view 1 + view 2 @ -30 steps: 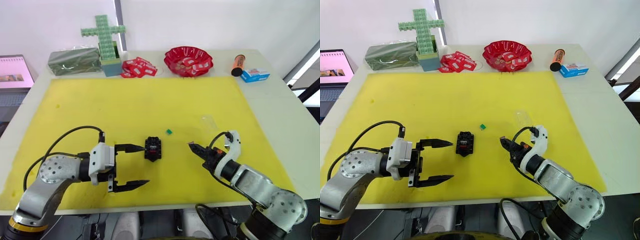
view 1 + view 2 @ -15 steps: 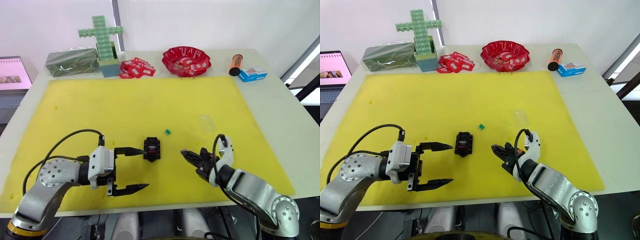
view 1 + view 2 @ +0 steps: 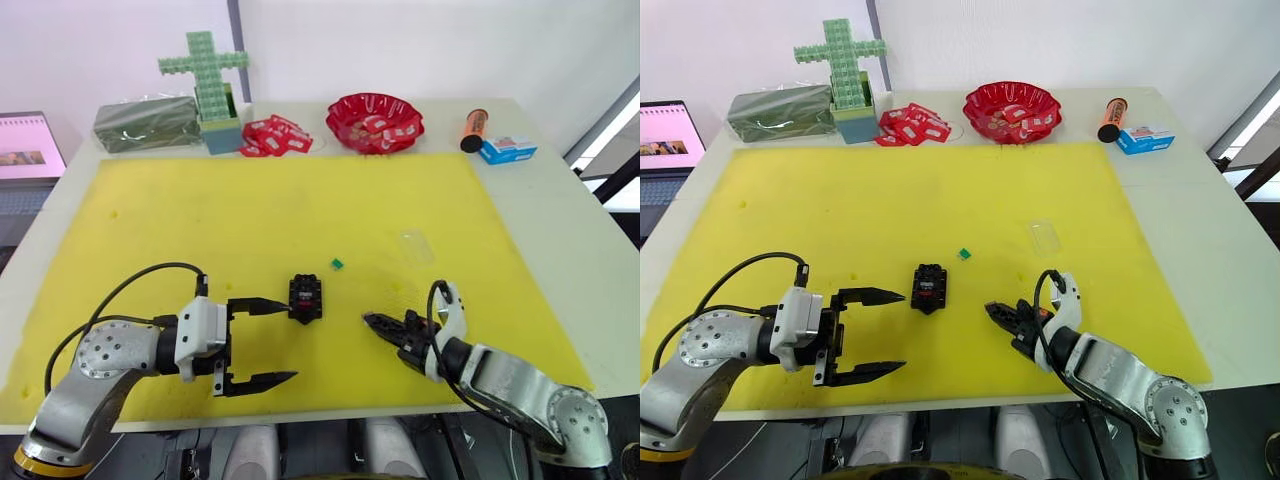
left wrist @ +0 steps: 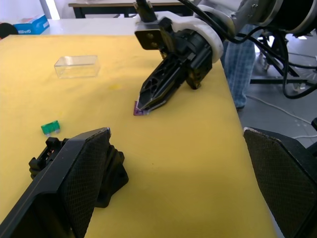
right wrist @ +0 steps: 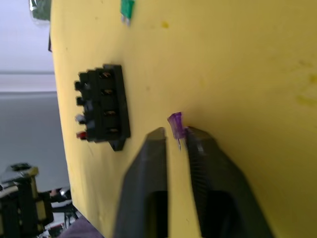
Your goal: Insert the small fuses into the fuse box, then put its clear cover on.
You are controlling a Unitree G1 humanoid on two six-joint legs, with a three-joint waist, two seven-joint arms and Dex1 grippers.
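Observation:
The black fuse box (image 3: 306,297) lies on the yellow mat (image 3: 200,220), with a red and a pale fuse seated at one end (image 5: 78,126). My left gripper (image 3: 289,340) is open, and its upper finger tip is right beside the box's left side. My right gripper (image 3: 368,320) is low on the mat to the right of the box, fingers nearly together, with the purple fuse (image 5: 175,124) at their tips and touching the mat (image 4: 139,109). The green fuse (image 3: 337,264) lies loose just beyond the box. The clear cover (image 3: 413,243) rests farther right.
Along the table's far edge stand a green brick cross (image 3: 207,70), a dark green box (image 3: 147,121), red-and-white packets (image 3: 275,135), a red bowl (image 3: 376,120), an orange cylinder (image 3: 474,129) and a blue box (image 3: 508,150). A laptop (image 3: 30,145) sits far left.
My right gripper has come down and toward me, from above the mat to touching it, with the purple fuse at its tips. The left gripper and the fuse box have stayed put.

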